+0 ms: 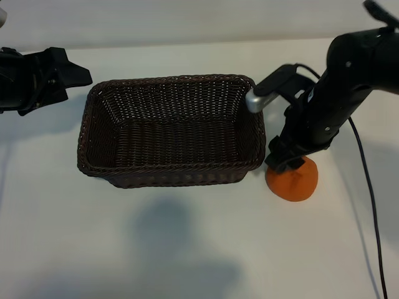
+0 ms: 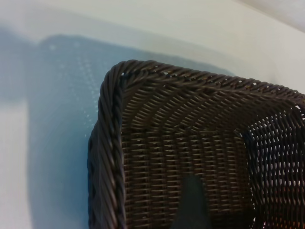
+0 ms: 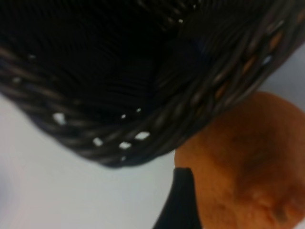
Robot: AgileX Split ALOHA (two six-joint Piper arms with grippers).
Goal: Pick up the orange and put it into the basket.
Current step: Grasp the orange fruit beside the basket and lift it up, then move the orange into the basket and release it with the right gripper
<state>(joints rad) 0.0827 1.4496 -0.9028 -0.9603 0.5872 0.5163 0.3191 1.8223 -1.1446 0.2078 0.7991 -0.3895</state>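
**Reaching Down for the Orange**

The right gripper point(image 1: 288, 165) is hanging right over the orange point(image 1: 293, 180), its fingers spread wide. The orange is sitting on the table point(image 1: 187, 249), just right of the basket point(image 1: 169, 176). It should be going straight down, staying off the basket's rim, then squeezing gently. The left gripper point(image 1: 72, 75) is waiting far left, fingers spread too

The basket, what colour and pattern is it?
Dark brown woven wicker basket, braided rim; clearest in the exterior view.
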